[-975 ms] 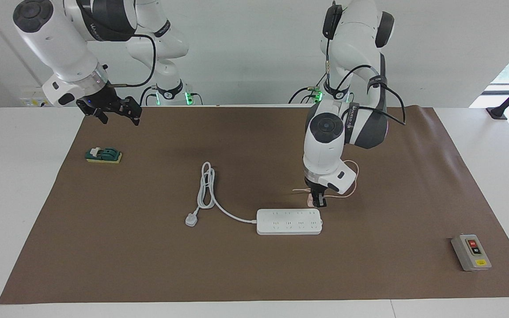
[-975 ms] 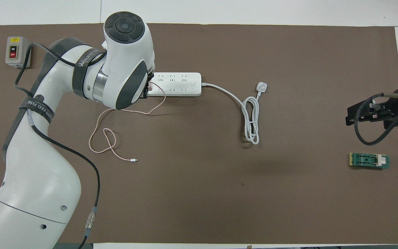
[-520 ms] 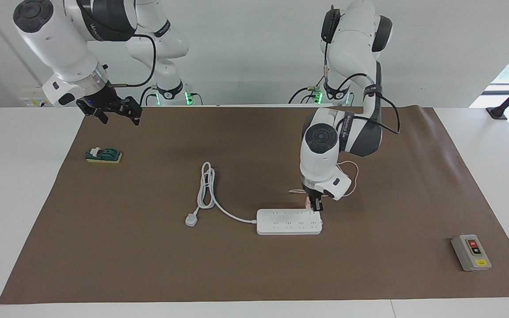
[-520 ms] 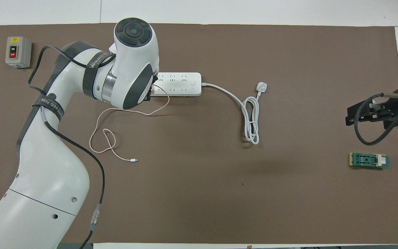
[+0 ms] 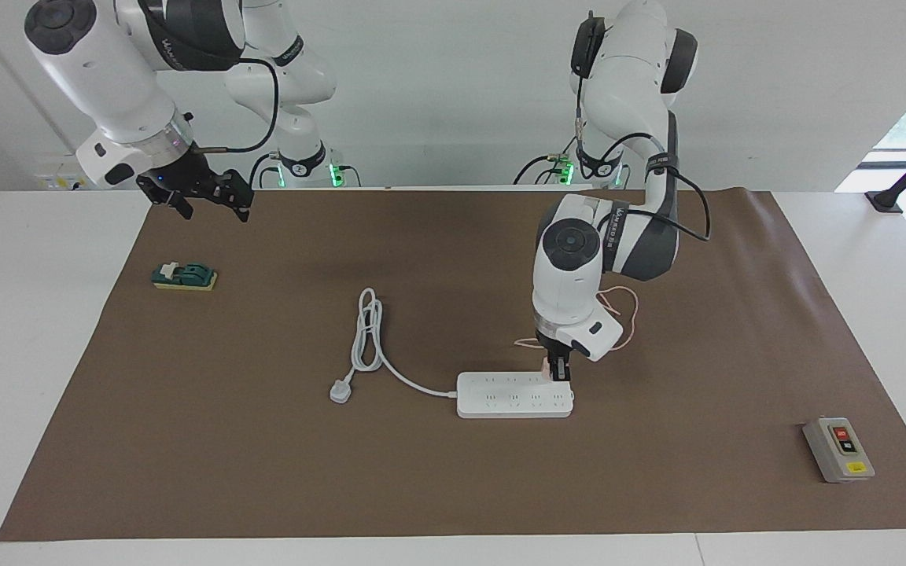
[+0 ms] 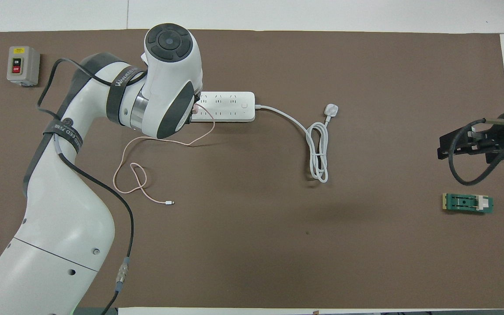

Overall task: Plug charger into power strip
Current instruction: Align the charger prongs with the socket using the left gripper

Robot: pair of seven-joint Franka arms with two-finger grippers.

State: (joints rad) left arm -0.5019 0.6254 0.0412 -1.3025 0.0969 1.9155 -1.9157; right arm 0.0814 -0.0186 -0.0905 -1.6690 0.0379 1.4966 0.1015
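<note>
Left arm reaching from its base out over the brown mat (image 5: 264,472), elbow raised, forearm bent steeply down, wrist vertical. Left gripper (image 5: 559,371) pointing straight down at the end of the power strip (image 5: 514,395) toward the left arm's end of the table, over the row of sockets nearer the robots. Fingers closed on the charger (image 5: 550,365), a small pale-pink cube seen just beside them and right at the strip's top face; whether seated in a socket cannot be told. In the overhead view, gripper and cube largely hidden under the wrist housing, only a sliver of pink showing at (image 6: 194,107).

Pink cable (image 6: 129,175) trailing from the cube back toward the robots, looping on the mat and ending in a tiny white connector (image 6: 170,202).

Power strip lying flat, mid-table, long axis across the table. Thick white cord (image 5: 366,334) leaving its end toward the right arm's end of the table, folded in a bundle, ending in a white plug (image 5: 340,391) on the mat.

Right arm waiting, held high. Right gripper (image 5: 205,198) in the air over the mat's edge by its own base, fingers spread wide, holding nothing.

Green switch block (image 5: 184,276) on the mat below the right gripper. Grey switch box (image 5: 838,449) at the mat's corner farthest from the robots, at the left arm's end.
</note>
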